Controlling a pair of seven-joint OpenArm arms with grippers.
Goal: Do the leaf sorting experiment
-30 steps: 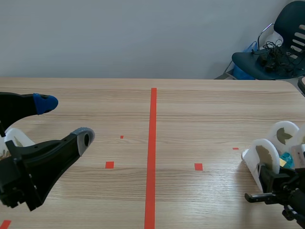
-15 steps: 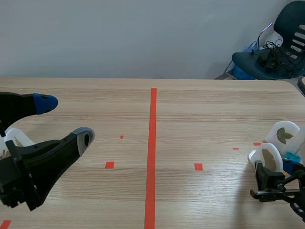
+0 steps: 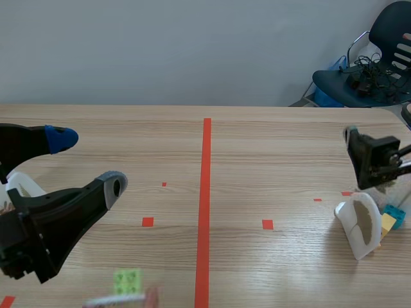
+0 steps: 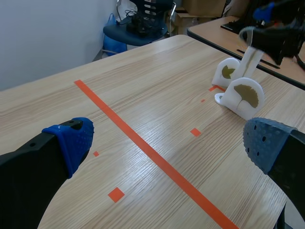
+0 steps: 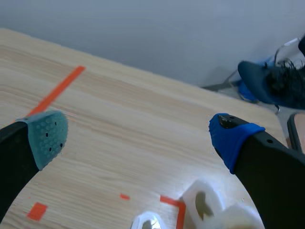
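Light wood table (image 3: 276,141) w/ red tape line (image 3: 205,192) down the middle, small red squares (image 3: 148,222) either side. Grey wall (image 3: 160,45) behind; dark chair (image 3: 392,25) past the far right corner. White leaf stand (image 3: 359,224) near the table's right edge, brown leaf in it; second stand (image 4: 226,71) just behind it. Blue block (image 3: 397,215) & yellow block (image 3: 388,222) just beside. Blurred green block (image 3: 127,280) at near edge. L gripper (image 3: 87,162) high at left, over the table, jaws wide apart, nothing btwn. R gripper (image 5: 138,136) high above the stands, roughly level, jaws wide apart, empty.
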